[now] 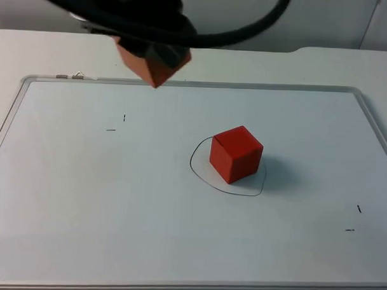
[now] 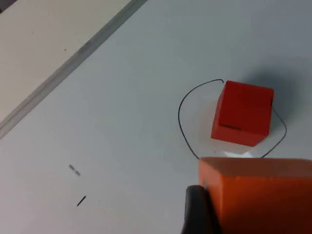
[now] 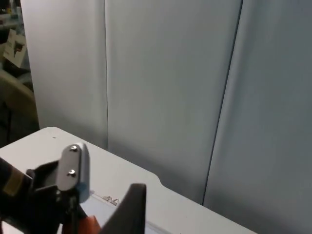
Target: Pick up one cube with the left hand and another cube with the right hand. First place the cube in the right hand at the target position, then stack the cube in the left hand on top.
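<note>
1. A red cube (image 1: 236, 154) sat inside the hand-drawn black outline (image 1: 199, 174) on the whiteboard (image 1: 115, 212), slightly toward four o'clock of centre.
2. The left gripper (image 1: 155, 58) hung above the board at eleven o'clock, jaws clamped on an orange cube (image 1: 152, 67).
3. The right gripper (image 3: 131, 209) faced the grey partition wall (image 3: 170, 73); its jaws were parted.

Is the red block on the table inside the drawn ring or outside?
Inside. The red block sits on the table within the drawn ring.
</note>
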Available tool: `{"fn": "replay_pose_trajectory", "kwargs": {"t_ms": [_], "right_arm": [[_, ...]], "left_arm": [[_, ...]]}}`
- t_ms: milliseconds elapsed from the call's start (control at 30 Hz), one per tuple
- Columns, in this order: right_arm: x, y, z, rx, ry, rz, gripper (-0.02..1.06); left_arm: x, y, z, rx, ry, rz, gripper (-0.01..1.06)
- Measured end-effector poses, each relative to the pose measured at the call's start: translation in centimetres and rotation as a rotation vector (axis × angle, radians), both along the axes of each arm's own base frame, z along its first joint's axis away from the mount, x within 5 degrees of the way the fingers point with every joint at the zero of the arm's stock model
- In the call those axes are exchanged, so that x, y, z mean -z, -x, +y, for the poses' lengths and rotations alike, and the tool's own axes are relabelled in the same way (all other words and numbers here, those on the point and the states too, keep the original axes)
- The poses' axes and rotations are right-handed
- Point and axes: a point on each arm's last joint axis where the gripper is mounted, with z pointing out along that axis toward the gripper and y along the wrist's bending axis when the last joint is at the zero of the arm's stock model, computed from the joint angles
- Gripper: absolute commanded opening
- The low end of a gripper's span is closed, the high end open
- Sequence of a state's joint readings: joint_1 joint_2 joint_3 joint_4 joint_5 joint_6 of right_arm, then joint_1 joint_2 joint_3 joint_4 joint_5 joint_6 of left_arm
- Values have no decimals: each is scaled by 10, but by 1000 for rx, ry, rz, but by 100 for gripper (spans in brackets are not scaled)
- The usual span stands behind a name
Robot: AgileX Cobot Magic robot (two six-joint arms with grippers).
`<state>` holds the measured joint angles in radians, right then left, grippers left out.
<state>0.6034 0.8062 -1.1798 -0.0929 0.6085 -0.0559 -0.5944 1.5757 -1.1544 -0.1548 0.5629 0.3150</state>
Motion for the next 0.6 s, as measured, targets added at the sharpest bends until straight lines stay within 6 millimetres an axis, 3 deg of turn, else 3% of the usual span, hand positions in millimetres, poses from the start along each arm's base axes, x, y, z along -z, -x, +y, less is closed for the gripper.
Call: {"fn": "replay_pose_trajectory", "kwargs": {"t_ms": [133, 233, 600], "right_arm": [[2, -1, 0, 1, 6, 2, 97], [3, -1, 1, 1, 7, 4, 97], [3, -1, 1, 2, 9, 3, 97]], "left_arm": [[25, -27, -25, 46, 11, 58, 0], [38, -36, -33, 65, 10, 87, 0], [66, -69, -59, 91, 3, 117, 0]]}}
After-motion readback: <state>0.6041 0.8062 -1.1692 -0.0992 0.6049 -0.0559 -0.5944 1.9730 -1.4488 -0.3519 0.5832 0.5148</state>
